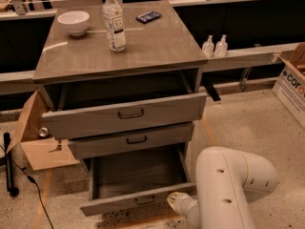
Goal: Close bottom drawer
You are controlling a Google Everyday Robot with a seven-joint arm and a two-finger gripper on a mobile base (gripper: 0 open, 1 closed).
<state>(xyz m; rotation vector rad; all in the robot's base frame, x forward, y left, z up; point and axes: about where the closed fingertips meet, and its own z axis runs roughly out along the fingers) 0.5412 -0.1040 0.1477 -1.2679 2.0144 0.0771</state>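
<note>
The bottom drawer (128,202) of the grey wood-grain cabinet is pulled far out, its empty inside showing and its narrow front panel with a small dark handle (144,199) near the lower edge of the view. The middle drawer (131,140) is slightly out and the tall top drawer (126,114) is partly out. My white arm (228,190) fills the lower right. My gripper (175,200) is at the right end of the bottom drawer's front panel, partly hidden by the arm.
On the cabinet top stand a white bowl (73,22), a water bottle (114,22) and a dark phone (148,16). An open cardboard box (40,137) lies left of the cabinet. Two small bottles (214,46) stand on a ledge at the right. A printed box (291,82) is at far right.
</note>
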